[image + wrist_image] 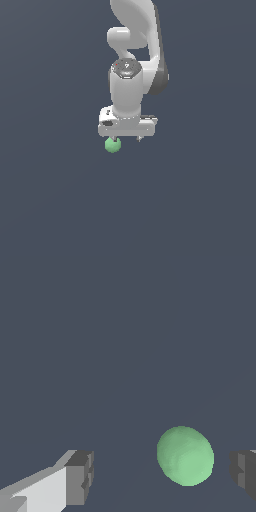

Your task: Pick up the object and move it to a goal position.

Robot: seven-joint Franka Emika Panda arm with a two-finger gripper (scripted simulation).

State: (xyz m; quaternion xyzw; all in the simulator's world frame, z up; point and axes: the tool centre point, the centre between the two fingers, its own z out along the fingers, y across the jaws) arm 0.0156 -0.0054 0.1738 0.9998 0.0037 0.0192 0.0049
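The small green ball (113,145) lies on the dark grey ground just under the white gripper (126,138), toward the exterior view's left finger. In the wrist view the ball (185,455) sits in the gap between the two dark-padded fingers, much closer to one finger (244,471) than to the other (80,477), and touches neither. The gripper (161,473) is open and holds nothing. No goal marker shows in either view.
The white arm (131,75) rises above the gripper toward the top of the exterior view. Plain dark grey ground (60,200) surrounds the ball on all sides, with no other objects or edges in sight.
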